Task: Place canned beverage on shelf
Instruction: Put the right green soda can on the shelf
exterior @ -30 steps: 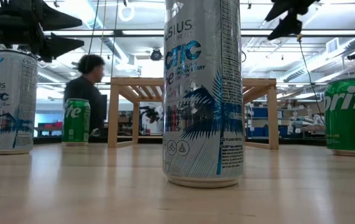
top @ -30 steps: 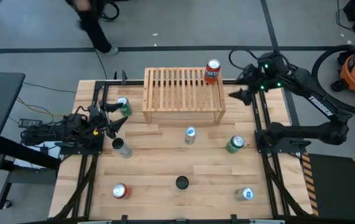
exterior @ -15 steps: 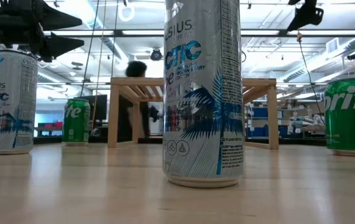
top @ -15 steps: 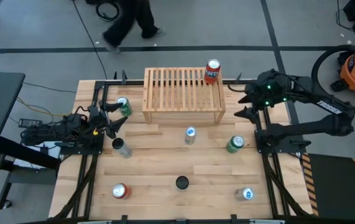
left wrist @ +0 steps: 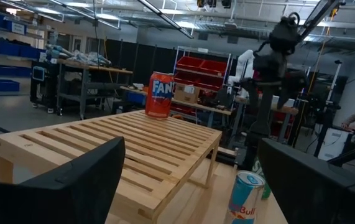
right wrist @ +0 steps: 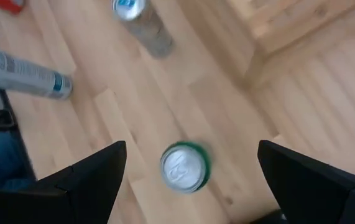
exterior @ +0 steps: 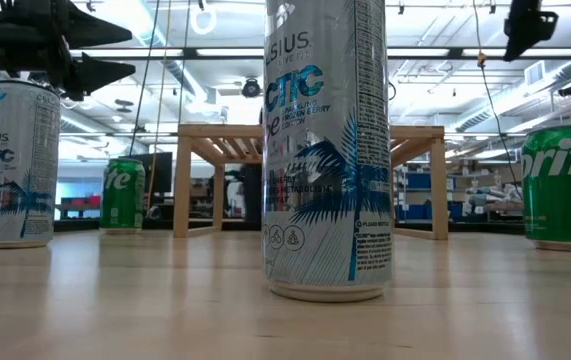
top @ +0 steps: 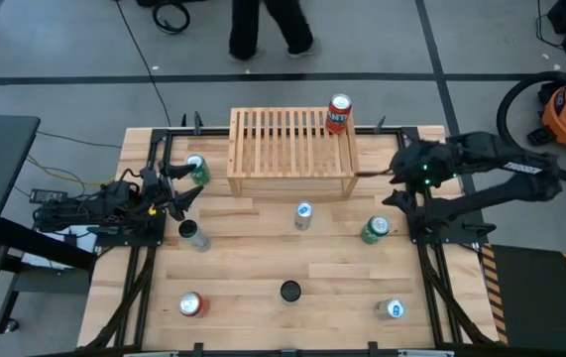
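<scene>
While the right gripper [top: 390, 186] hangs above the worktop [top: 253, 268] off the shelf's near right corner, its fingers [right wrist: 96, 174] are spread wide and hold nothing. Directly below and ahead of those fingers stands a green can [right wrist: 185, 167], upright, its long axis vertical and its silver lid facing up at the wrist camera; in the high view this same can [top: 375, 230] sits just on the near side of the gripper. Farther out past the fingers a slim silver-and-blue can [right wrist: 141, 20] also stands upright on the boards.

An orange can [top: 338, 113] stands upright on the shelf [top: 292, 154], on the slatted top at its far right corner, well beyond the right gripper's fingers. The shelf's long side runs across the worktop, its slats running front to back.

At the worktop's left edge the left gripper [top: 185, 185] waits, its fingers [left wrist: 71, 180] wide apart and empty, pointing toward the shelf. Just beside those fingers, on the far side, a second green can [top: 197, 170] stands upright.

Beyond the far edge, a person's legs [top: 268, 30] show on the floor.
</scene>
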### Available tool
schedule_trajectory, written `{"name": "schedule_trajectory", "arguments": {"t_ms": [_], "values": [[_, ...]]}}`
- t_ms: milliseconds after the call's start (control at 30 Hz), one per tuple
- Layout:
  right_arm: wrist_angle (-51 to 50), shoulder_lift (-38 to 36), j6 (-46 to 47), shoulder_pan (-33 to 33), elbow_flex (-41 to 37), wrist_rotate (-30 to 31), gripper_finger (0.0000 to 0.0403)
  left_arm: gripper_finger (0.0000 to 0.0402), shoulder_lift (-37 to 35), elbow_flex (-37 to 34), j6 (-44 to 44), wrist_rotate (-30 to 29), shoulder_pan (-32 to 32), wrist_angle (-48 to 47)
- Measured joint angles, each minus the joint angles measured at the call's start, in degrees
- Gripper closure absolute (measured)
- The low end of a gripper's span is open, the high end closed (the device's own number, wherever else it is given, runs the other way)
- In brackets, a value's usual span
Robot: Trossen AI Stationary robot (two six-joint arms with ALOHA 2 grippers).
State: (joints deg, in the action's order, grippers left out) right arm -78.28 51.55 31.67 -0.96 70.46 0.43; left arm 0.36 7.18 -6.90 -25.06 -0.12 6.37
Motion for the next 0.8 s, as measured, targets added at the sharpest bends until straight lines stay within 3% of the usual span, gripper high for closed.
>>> {"name": "schedule_trajectory", "arguments": {"t_ms": [400, 800], "values": [[0.21, 1.43, 16.39, 15.83, -10.53, 7.24, 0.0030, 0.0033, 0.00, 0.00, 0.00, 0.00, 0.00, -0.02], [3.66, 8.27, 23.77, 23.91, -14.32, 10.95, 0.0030, 0.0033, 0.00, 0.00, -0.46, 0.00, 0.00, -0.37]]}}
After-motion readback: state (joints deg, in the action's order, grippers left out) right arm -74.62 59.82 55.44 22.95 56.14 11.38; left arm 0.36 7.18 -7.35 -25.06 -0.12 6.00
